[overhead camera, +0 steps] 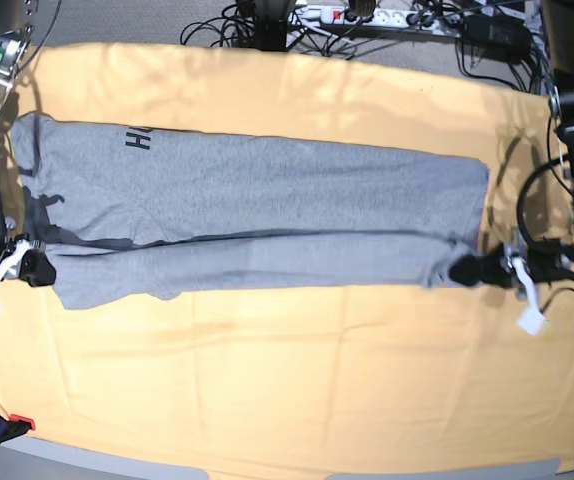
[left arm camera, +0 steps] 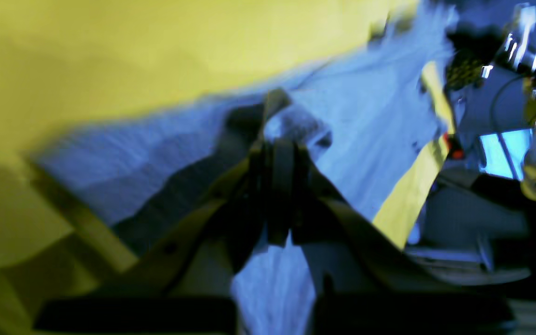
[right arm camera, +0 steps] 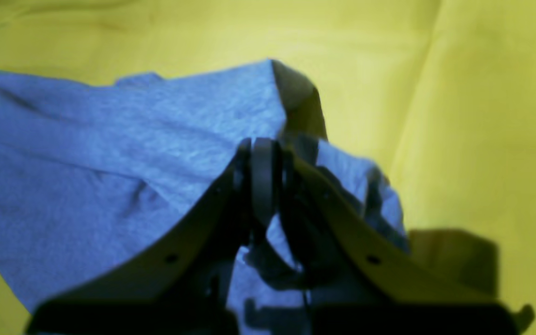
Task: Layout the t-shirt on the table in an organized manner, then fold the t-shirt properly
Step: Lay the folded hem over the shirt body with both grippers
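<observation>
Grey t-shirt (overhead camera: 267, 200) pulled long across the table (overhead camera: 287, 380)

The left gripper (overhead camera: 470, 271) and right gripper (overhead camera: 35, 268) each pinch one end; black letters show.

My t-shirt (overhead camera: 267, 215) lies stretched long across the table (overhead camera: 287, 390), running nearly from one side of it to the other in the base view. It is heather grey, and only a fragment of black block lettering shows near its far edge on that view's left. The near long edge is folded over the body, making a second layer with a dark crease line running along the length. The end on that view's left is wider and rumpled; the other end is squarer. The table wears a pale yellow-orange cloth with faint creases, bare in front of the shirt.
</observation>
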You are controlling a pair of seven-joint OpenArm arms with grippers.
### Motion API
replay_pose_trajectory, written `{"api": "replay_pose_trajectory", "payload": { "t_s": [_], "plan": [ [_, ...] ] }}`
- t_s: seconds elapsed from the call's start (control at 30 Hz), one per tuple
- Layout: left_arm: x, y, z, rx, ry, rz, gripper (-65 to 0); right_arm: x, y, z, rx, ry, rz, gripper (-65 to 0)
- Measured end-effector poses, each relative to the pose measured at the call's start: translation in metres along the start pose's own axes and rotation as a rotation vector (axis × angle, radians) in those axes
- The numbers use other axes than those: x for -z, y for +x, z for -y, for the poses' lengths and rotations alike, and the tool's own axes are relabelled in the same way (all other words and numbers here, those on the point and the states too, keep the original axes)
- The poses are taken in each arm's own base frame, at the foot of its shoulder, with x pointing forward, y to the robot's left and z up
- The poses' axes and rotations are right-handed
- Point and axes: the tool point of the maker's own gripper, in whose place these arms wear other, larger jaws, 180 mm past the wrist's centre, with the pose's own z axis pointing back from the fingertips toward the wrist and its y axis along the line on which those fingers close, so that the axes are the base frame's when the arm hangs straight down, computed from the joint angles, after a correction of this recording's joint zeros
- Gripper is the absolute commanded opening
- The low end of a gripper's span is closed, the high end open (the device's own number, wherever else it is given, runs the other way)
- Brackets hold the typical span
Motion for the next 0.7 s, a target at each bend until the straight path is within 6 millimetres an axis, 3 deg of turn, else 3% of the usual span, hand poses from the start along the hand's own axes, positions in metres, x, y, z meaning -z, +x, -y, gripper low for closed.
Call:
{"api": "replay_pose_trajectory", "payload": {
  "t_s": [0.2, 0.3, 0.43, 0.57, 0.6, 0.7],
  "plan": [
    [-0.029, 0.014, -0.007, 0.022, 0.053, 0.034, -65.0, 0.0, -0.007, 0.001, 0.003, -0.004, -0.015, -65.0],
    [-0.029, 0.011, -0.008, 0.017, 0.056, 0.025, -65.0, 0.001, -0.018, 0.0, 0.012, -0.002, -0.039, -65.0],
    [-0.025, -0.002, -0.012, -0.005, 0.054, 0.009, -65.0, 0.001, -0.017, 0.0, 0.01, -0.003, -0.039, -65.0],
    [-0.022, -0.031, -0.02, -0.053, 0.06, -0.034, -65.0, 0.0, -0.022, 0.0, 0.01, -0.002, -0.066, -65.0],
    [-0.021, -0.035, -0.021, -0.059, 0.061, -0.038, -60.8, 0.0, -0.022, 0.0, 0.01, -0.002, -0.069, -58.8],
    [-0.02, -0.024, -0.022, -0.064, 0.062, 0.037, -33.6, 0.0, -0.021, 0.0, 0.012, 0.002, -0.065, -30.7]
  ]
}}
